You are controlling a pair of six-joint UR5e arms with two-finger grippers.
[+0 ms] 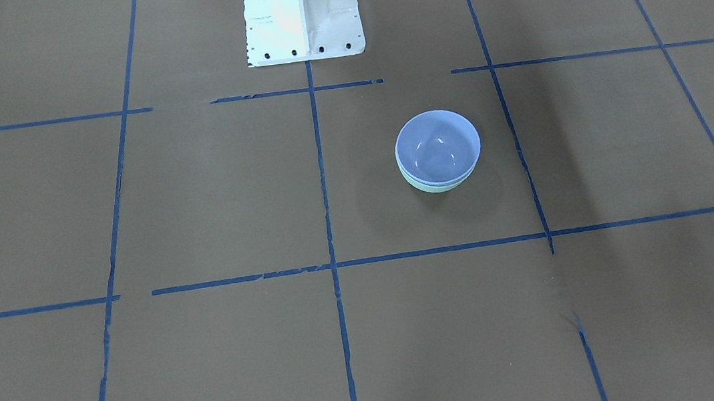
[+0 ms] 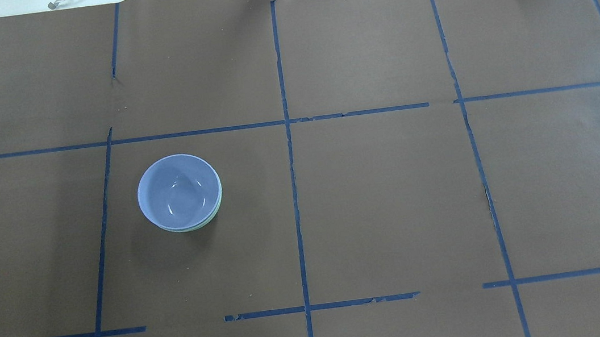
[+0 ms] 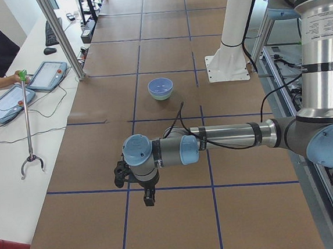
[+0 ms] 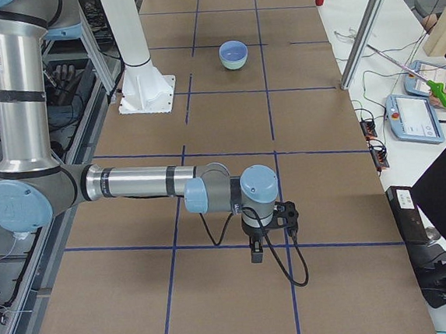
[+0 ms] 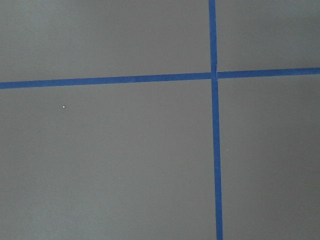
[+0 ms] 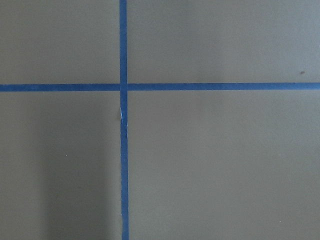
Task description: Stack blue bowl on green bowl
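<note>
The blue bowl (image 1: 437, 147) sits nested inside the green bowl (image 1: 436, 186), whose mint rim and lower wall show under it. The pair stands on the brown table on my left side, also in the overhead view, blue bowl (image 2: 178, 190) in green bowl (image 2: 202, 223). My left gripper (image 3: 122, 175) shows only in the exterior left view, well away from the bowls; I cannot tell if it is open or shut. My right gripper (image 4: 286, 213) shows only in the exterior right view, far from the bowls; I cannot tell its state. Both wrist views show only table and tape.
Blue tape lines (image 2: 287, 135) divide the brown table into squares. The white robot base (image 1: 302, 15) stands at the table's robot side. Operators, tablets (image 3: 45, 75) and a grabber stick (image 3: 26, 122) are at a side bench.
</note>
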